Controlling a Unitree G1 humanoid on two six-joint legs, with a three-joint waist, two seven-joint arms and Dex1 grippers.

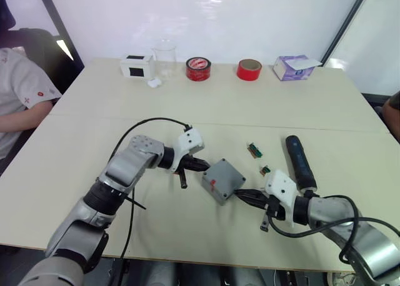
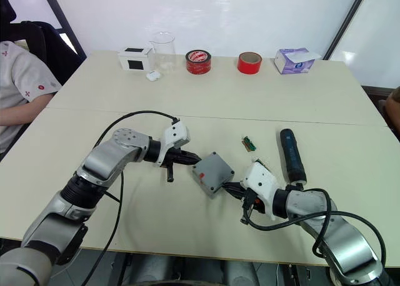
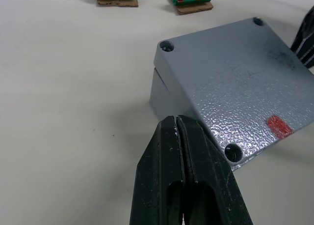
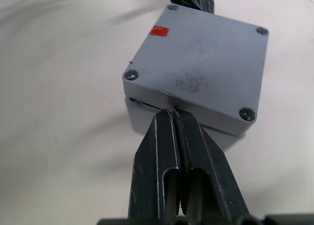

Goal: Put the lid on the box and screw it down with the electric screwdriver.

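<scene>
The grey square lid [image 4: 198, 63], red spot near one edge and screw holes at its corners, sits slightly askew on the grey box [image 3: 162, 90] at the table's middle, while the dark screwdriver [image 1: 300, 163] lies flat nearby to the right.

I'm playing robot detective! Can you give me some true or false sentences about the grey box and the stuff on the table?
1. The lid sits on the box. True.
2. The right gripper holds the screwdriver. False: the screwdriver lies on the table, untouched.
3. Both grippers' jaws are shut. True; the left gripper too.
4. The lid has a blue spot. False: it is red.
5. Two red tape rolls stand at the far edge. True.
</scene>
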